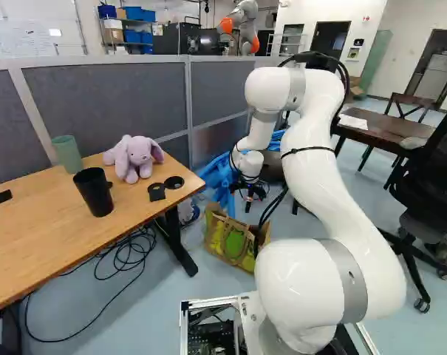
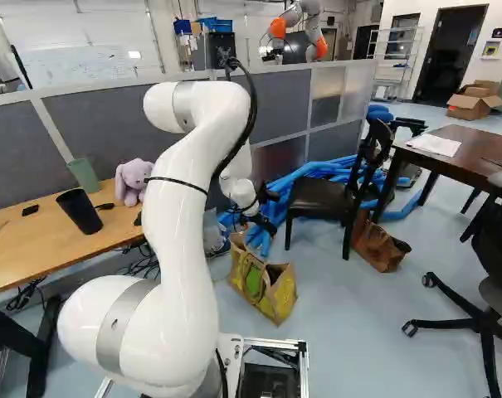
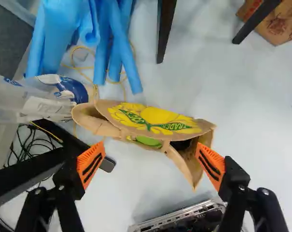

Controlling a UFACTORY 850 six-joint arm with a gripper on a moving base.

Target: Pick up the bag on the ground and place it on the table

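Left base view: yellow bag point(image 1: 230, 240) on the floor point(image 1: 145, 318), near the counter point(image 1: 38, 240)
Hand point(image 1: 253, 201): wide open, bag's ahead of it
Counter crew: purple plushie point(image 1: 138, 154), black cup point(image 1: 95, 194)
Right base view: brown bag point(image 2: 381, 247) chilling by a chair point(image 2: 321, 196)

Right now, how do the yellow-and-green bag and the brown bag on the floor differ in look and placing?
The yellow-and-green bag is boldly patterned; the brown bag is mostly brown. The yellow-and-green bag sits ahead of the open claw, while the brown bag is off to one side, by a dark chair. Both rest on the floor.
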